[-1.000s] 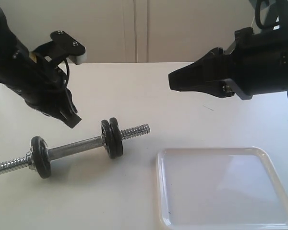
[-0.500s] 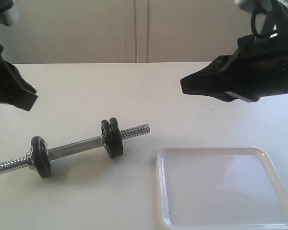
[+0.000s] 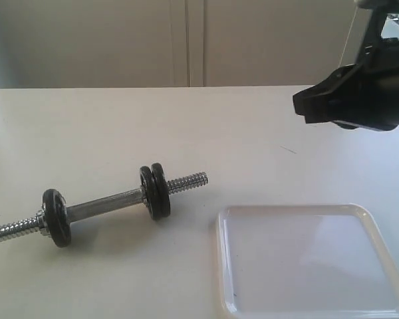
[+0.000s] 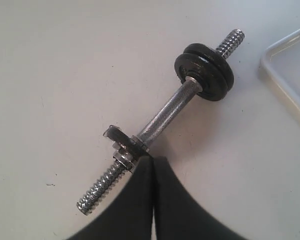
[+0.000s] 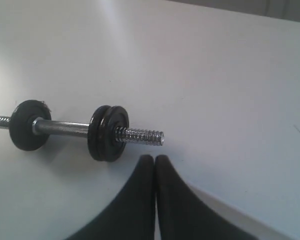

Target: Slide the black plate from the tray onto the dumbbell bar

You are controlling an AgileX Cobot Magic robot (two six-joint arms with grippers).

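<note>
The dumbbell bar (image 3: pixel 110 203) lies on the white table, a chrome rod with threaded ends. Two black plates (image 3: pixel 155 191) sit together near its right end, and one small black disc (image 3: pixel 56 217) sits near its left end. The white tray (image 3: pixel 306 262) at the front right holds nothing. My right gripper (image 3: pixel 300 106) hangs shut high at the right, far above the tray. In the exterior view the left gripper is almost out of sight. In the wrist views both the left gripper (image 4: pixel 153 159) and the right gripper (image 5: pixel 155 158) are shut on nothing, above the bar (image 4: pixel 162 115) (image 5: pixel 65 128).
A cream wall with a panel seam (image 3: pixel 187 43) stands behind the table. The tray's rim (image 4: pixel 282 75) shows at the edge of the left wrist view. Small dark marks (image 3: pixel 288 149) dot the tabletop.
Both arms have pulled back. The left arm has gone leftward almost out of the exterior view; the right gripper has drawn back to the right. The bar and tray have not moved.
</note>
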